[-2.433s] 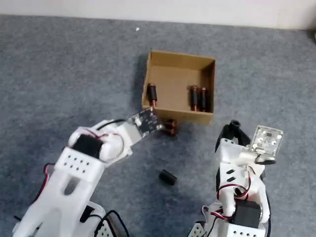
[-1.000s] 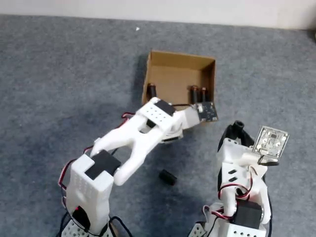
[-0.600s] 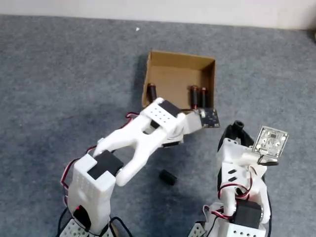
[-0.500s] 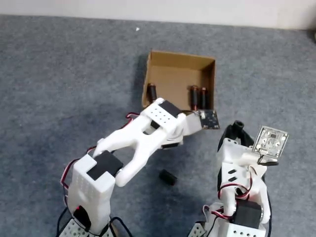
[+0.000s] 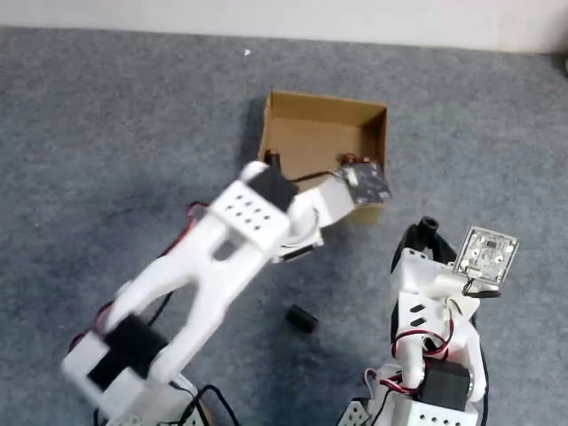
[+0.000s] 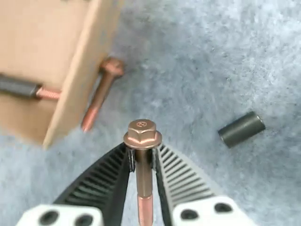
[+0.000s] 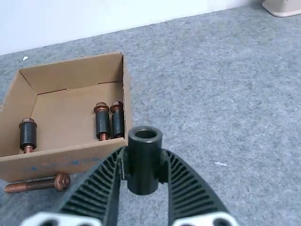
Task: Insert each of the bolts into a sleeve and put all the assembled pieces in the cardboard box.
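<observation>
The copper bolt (image 6: 142,136) is pinched in the left hand (image 6: 142,159), its hex head out past the fingertips and its shank running back between the ribbed jaws. That hand hangs over the desk (image 5: 106,133) just outside the cardboard box (image 6: 75,80), close to the box's near wall. A second bolt (image 6: 98,100) lies loose on the desk along that same wall, outside the box.

On the other side, a black sleeve (image 7: 145,146) stands upright with its bore open at the top, clamped in the right hand (image 7: 143,164). This hand sits toward the desk's near right corner, short of the box. A loose sleeve (image 5: 302,318) lies on its side toward the near edge, well apart from the box and between the two arms.

The box holds three assembled pieces (image 7: 117,121), each a bolt through a sleeve. There is a lone piece (image 7: 27,134) by the left wall and a pair (image 7: 102,122) side by side close to the right wall. The box rests toward the far edge of the desk, about midway along it.

The left arm (image 5: 235,235) stretches diagonally from the near left corner up to the box's near wall. The right arm (image 5: 435,306) is folded by the near edge.
</observation>
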`<state>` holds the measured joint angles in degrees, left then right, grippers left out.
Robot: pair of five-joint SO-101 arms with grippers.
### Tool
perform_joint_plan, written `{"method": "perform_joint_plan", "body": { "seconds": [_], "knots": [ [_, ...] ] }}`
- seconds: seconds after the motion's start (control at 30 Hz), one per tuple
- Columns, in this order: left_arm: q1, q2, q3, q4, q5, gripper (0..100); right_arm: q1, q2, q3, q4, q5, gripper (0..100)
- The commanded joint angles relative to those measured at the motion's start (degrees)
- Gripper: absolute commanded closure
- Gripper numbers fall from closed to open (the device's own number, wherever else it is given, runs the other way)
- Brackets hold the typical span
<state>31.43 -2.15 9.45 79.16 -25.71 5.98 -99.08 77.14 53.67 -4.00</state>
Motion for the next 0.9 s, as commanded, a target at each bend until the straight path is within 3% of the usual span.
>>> {"method": "perform_joint_plan", "body": {
  "seconds": [0.0, 0.23, 0.4, 0.57, 0.87],
  "knots": [
    [-2.1, -15.3, 4.8, 0.4, 1.6, 99, 0.3, -0.7, -1.1, -0.2, -0.7, 99.4],
    [-2.0, -37.4, 15.1, -2.6, 2.5, 99, -8.0, -0.7, -1.0, 0.4, -0.4, 99.4],
    [-4.5, -50.4, 24.2, -10.5, 14.9, 99, -10.9, -0.7, -0.7, 0.4, -0.6, 99.4],
    [-8.7, -62.5, 33.5, -18.5, 21.3, 99, -15.9, -0.7, -0.7, 0.4, -0.4, 99.4],
    [-9.2, -83.8, 48.2, -27.8, 22.2, 99, -20.3, -0.7, -0.7, 0.4, -0.4, 99.3]
  ]
}}
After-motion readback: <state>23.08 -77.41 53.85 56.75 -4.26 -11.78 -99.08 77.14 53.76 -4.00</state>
